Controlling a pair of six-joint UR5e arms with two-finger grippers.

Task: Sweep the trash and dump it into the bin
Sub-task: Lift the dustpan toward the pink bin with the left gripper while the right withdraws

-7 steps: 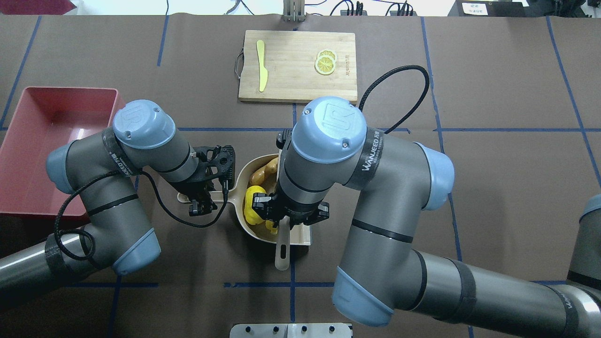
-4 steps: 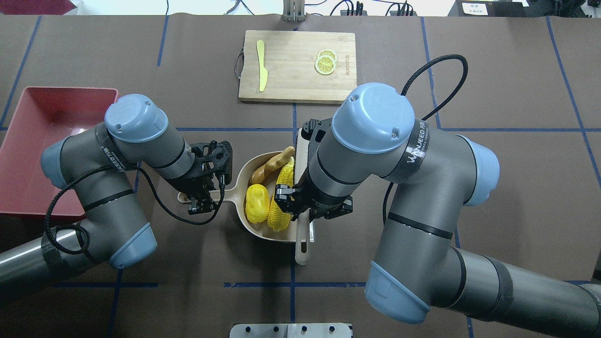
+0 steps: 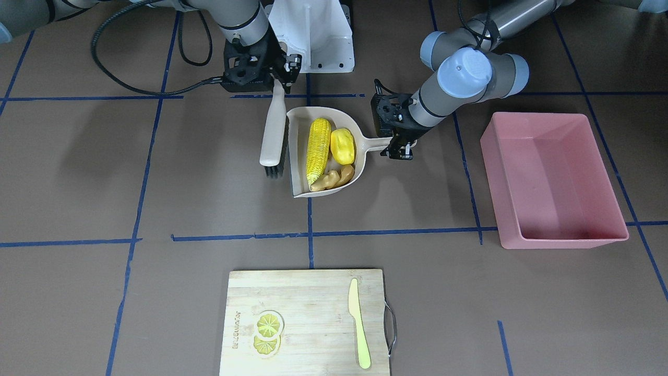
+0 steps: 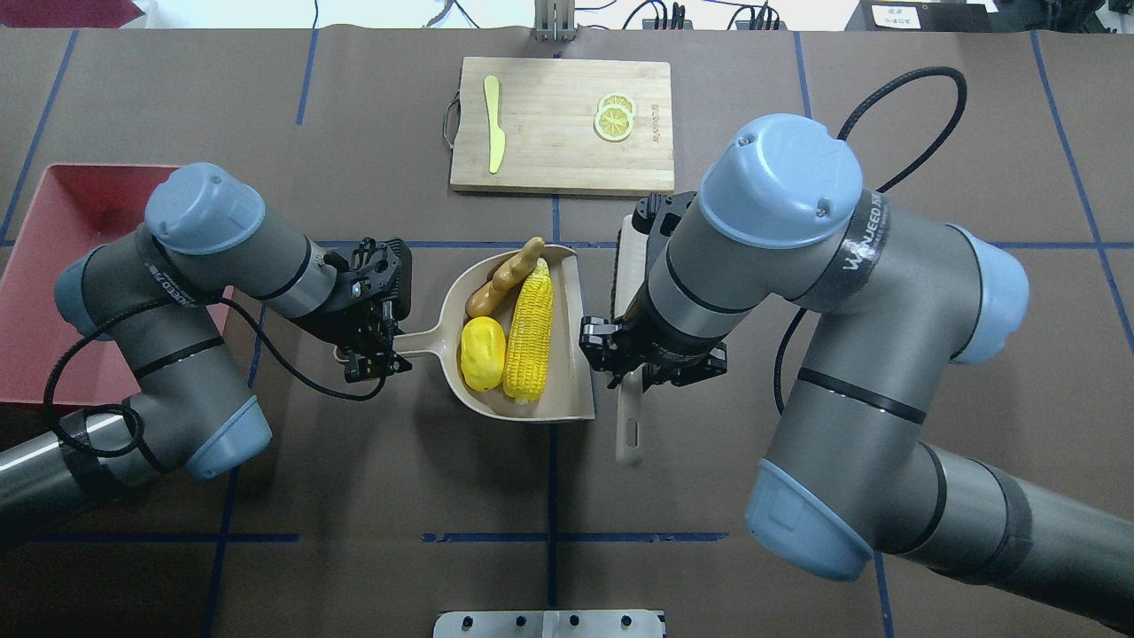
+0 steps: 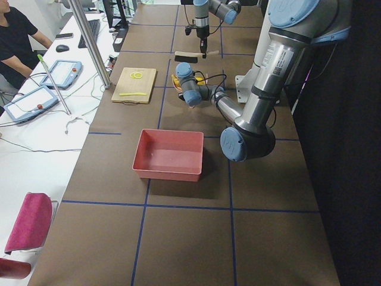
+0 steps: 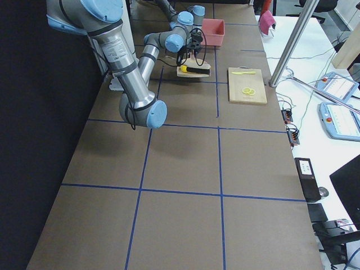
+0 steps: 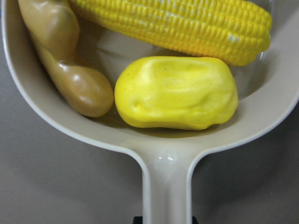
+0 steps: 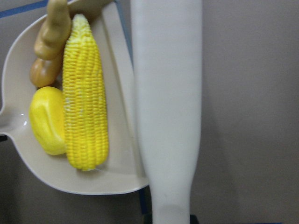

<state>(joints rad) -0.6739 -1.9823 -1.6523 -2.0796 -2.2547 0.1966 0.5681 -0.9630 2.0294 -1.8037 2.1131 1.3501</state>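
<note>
The brown table (image 4: 930,177) carries a cutting board (image 4: 549,133) at 12 o'clock, the pink bin (image 4: 53,221) at 9 o'clock, and a beige dustpan (image 4: 571,390) at the centre.

The middle of the view is filled by the pale brush (image 8: 167,107) handle, which runs from the top edge to the bottom and narrows near the bottom. To its left, the beige pan (image 8: 119,179) is seen on the brown table (image 8: 247,116), its straight open edge just beside the handle. In the pan, the corn (image 8: 85,93) is laid parallel to the handle. The potato (image 8: 46,120) is pressed against the corn's left side. The ginger (image 8: 49,42) is set above the potato, touching the corn, and is cut off by the top edge. Blue tape (image 8: 23,8) is seen at the upper left.
</note>
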